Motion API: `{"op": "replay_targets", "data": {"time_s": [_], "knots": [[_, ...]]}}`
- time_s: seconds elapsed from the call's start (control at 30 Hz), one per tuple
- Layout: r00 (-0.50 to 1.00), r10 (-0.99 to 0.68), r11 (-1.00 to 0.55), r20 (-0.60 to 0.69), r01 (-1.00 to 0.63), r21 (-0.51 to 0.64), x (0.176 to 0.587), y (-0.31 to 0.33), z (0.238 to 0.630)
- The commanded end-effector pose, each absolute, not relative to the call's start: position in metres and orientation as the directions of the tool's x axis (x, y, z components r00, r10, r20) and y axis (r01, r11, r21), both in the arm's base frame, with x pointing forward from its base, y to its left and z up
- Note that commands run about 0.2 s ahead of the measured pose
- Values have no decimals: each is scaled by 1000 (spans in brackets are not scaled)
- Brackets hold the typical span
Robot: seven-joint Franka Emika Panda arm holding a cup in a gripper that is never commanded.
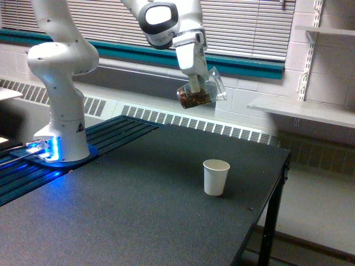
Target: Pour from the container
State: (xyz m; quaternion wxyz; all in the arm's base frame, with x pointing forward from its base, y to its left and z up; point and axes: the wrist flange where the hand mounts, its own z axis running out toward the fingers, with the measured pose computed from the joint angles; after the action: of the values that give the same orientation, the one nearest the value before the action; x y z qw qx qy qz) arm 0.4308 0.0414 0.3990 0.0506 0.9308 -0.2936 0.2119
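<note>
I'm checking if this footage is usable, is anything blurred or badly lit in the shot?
Exterior view: evenly lit and mostly sharp; the clear cup of nuts in the hand looks slightly soft; blue glow at the arm's base spills onto the table; the paper cup casts only a faint shadow.

Dark speckled tabletop (138, 221) in front; behind it, window blinds (244, 25) above a teal sill (249, 62), radiator grilles (194, 123), white wall shelves (305, 111) at right.
</note>
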Motion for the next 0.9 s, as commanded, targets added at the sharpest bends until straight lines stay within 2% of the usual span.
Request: {"op": "replay_targets", "data": {"time_s": [0.03,0.9], "knots": [[719,-562,-791,410,-612,-11,429,34,390],[746,-588,-760,312,-642,102,415,34,343]]}}
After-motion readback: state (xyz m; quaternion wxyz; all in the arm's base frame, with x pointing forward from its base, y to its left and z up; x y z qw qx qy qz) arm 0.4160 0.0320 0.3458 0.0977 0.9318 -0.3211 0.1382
